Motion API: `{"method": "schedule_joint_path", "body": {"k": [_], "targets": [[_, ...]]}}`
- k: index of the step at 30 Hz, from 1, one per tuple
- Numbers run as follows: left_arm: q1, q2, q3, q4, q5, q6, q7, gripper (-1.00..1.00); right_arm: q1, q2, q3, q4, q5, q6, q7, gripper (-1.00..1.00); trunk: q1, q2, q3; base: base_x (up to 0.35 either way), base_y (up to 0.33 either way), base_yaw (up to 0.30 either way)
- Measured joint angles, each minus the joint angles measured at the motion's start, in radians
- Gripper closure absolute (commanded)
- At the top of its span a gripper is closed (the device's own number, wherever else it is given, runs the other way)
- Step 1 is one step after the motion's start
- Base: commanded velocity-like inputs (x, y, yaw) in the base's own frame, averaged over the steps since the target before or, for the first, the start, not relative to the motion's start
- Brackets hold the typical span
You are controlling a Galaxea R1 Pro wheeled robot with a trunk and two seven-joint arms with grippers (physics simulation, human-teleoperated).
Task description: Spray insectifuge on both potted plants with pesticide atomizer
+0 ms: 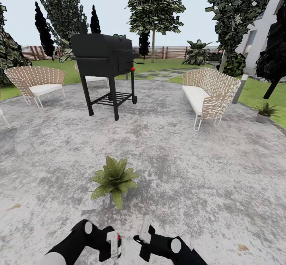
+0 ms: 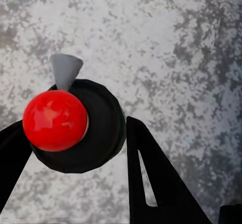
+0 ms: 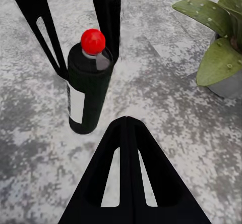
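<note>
Left gripper (image 1: 115, 246) clamped on the pesticide atomizer (image 3: 89, 85), held upright above the patio (image 1: 190, 165). Right gripper (image 1: 145, 233) beside it; whether it's parted or closed, cannot tell. One potted plant (image 1: 114, 179) just ahead, another potted plant (image 1: 265, 112) at patio edge.

**Atomizer held low before a potted plant on the patio**

The left gripper (image 1: 115, 246) was closed around the pesticide atomizer (image 1: 115, 244), its red top just visible. The right gripper (image 1: 145, 233) hung just beside it; its finger spacing could not be judged. Ahead on the grey mottled patio (image 1: 198, 169) sat 1 potted plant (image 1: 115, 180). A 2nd potted plant (image 1: 265, 112) stood far right at the lawn's edge. Beyond stood a black grill (image 1: 104, 60), 2 wicker chairs (image 1: 35, 82) (image 1: 208, 94), trees and a slatted fence (image 1: 171, 52).
</note>
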Motion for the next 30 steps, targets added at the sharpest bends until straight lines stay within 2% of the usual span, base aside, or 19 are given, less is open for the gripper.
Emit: {"method": "schedule_joint_path", "body": {"k": [6,8,9,11,16,20,22,23,24,26,28,29,30], "targets": [[0.003,0.072,0.002,0.001,0.008,0.000,0.000,1.00,0.000,0.000,-0.001,0.001,0.001,0.000,0.000,1.00,0.000,0.000,0.000,0.000,0.000,0.000],[0.004,0.104,0.002,0.006,0.010,-0.001,0.000,1.00,0.000,0.000,-0.002,0.002,0.002,0.000,0.000,1.00,0.000,0.000,0.000,0.000,0.000,0.000],[0.005,0.115,0.003,0.013,0.011,-0.001,0.000,1.00,0.000,-0.001,-0.003,0.002,0.002,0.000,0.000,-1.00,0.000,0.000,0.000,0.000,0.000,0.000],[0.005,0.136,0.003,0.034,0.011,-0.001,0.000,1.00,0.000,-0.003,-0.004,0.002,0.003,0.000,-0.001,-1.00,0.000,0.000,0.000,0.000,0.000,0.000],[0.005,0.151,0.005,0.057,0.014,0.001,0.023,1.00,0.000,-0.008,-0.005,0.000,0.004,0.001,-0.005,-1.00,0.000,0.000,0.000,0.000,0.000,0.000],[0.006,0.146,0.032,0.120,0.040,0.002,0.142,1.00,0.000,-0.017,-0.010,0.001,0.004,0.001,-0.030,-1.00,0.000,0.000,0.000,0.000,0.000,0.000],[0.006,0.138,0.061,0.188,0.075,-0.002,0.234,1.00,0.000,-0.044,-0.011,0.005,0.004,0.002,-0.092,-1.00,0.000,0.000,0.000,0.000,0.000,0.000],[0.005,0.137,0.072,0.208,0.099,-0.004,0.275,1.00,0.000,-0.060,-0.011,0.008,0.002,0.003,-0.127,-1.00,0.000,0.000,0.000,0.000,0.000,0.000],[0.005,0.135,0.090,0.231,0.148,-0.004,0.333,1.00,0.000,-0.085,-0.011,0.013,0.001,0.003,-0.181,-1.00,0.000,0.000,0.000,0.000,0.000,0.000],[0.005,0.133,0.104,0.255,0.232,-0.005,0.397,1.00,0.001,-0.116,-0.010,0.029,-0.001,0.004,-0.240,-1.00,0.000,0.000,0.000,0.000,0.000,0.000],[0.006,0.133,0.112,0.290,0.370,-0.007,0.461,1.00,0.002,-0.146,-0.014,0.098,-0.008,0.002,-0.290,-1.00,0.000,0.000,0.000,0.000,0.000,0.000],[0.006,0.122,0.114,0.353,0.536,-0.013,0.595,1.00,0.001,-0.168,-0.116,0.226,-0.095,0.000,-0.440,-1.00,0.000,0.000,0.000,0.000,0.000,0.000],[0.006,0.112,0.114,0.371,0.581,-0.016,0.648,1.00,0.004,-0.180,-0.151,0.344,-0.126,-0.001,-0.509,-1.00,0.000,0.000,0.000,0.000,0.000,0.000]]}}
